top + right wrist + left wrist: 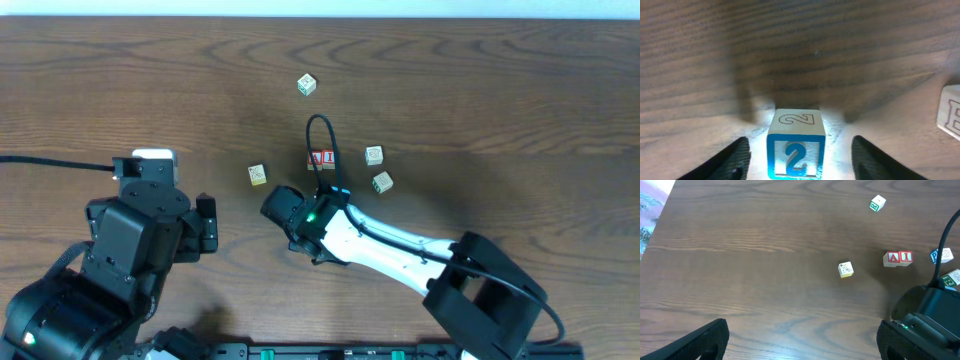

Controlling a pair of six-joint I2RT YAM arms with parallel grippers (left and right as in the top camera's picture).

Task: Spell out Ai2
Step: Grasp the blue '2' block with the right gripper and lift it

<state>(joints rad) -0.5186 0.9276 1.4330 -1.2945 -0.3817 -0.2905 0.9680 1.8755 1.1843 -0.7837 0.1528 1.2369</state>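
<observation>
Right gripper [799, 152] partly open. Fingers [737, 160] on both sides of 2 block [795, 147], small gap each side, not touching. 2 block sits flat on table [790, 50], lower middle of right wrist view, blue 2 facing camera. Red A block [316, 158] and I block [328, 158] touch side by side, middle of overhead view. Left gripper [802, 345] open wide, holding nothing, bottom of left wrist view. Green block [306, 85] alone, upper middle of overhead view.
</observation>
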